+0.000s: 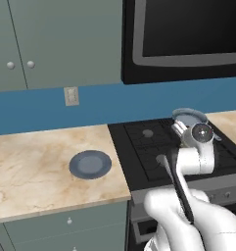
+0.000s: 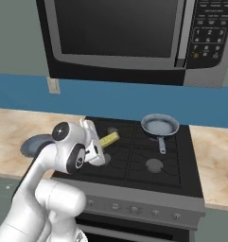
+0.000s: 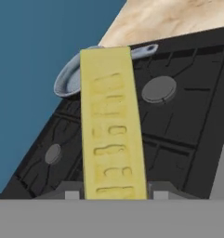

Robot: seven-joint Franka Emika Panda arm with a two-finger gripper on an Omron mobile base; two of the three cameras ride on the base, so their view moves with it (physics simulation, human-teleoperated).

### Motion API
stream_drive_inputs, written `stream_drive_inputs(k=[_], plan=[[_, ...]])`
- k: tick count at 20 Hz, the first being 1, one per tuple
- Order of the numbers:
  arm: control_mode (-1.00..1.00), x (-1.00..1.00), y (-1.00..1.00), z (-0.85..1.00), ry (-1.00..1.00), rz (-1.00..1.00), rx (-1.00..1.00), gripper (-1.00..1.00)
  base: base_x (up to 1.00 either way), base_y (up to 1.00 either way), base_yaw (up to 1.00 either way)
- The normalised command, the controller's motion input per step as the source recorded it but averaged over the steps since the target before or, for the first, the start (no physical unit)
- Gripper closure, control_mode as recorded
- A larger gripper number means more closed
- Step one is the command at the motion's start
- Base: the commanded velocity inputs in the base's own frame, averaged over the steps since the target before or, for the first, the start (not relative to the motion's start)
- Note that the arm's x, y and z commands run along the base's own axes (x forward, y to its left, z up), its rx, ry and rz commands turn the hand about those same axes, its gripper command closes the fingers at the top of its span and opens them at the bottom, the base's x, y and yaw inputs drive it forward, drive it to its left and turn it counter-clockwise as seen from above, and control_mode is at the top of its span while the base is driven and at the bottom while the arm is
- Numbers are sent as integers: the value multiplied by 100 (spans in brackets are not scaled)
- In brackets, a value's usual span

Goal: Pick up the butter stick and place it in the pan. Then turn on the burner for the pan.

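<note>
We have the butter stick (image 3: pixel 113 125) clamped in our gripper (image 2: pixel 97 147) above the stove (image 2: pixel 181 179); the pan (image 2: pixel 160 125) and burner (image 2: pixel 154 165) remain.

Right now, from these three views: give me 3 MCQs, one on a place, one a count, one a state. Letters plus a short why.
1. Where does the pan sit?
A. back right burner of the stove
B. front left burner
C. on the counter

2. How many plates lie on the counter left of the stove?
A. none
B. one
C. three

3. What is the gripper doing?
A. open, holding nothing
B. shut on the butter stick
C. shut on the pan handle

Key: 1 A, the right base view shows it at the stove's rear right. 2 B, a single plate lies there. 3 B, the hand view shows the bar rising between the fingertips.
</note>
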Motion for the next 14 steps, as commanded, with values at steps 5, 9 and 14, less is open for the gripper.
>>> stream_drive_inputs(k=[5,9,14], plan=[[-100,38,-69,31,0,0,8,100,0,0,0],[-100,50,-63,29,0,0,5,100,0,0,0],[-100,62,-54,33,0,0,6,100,0,0,0]])
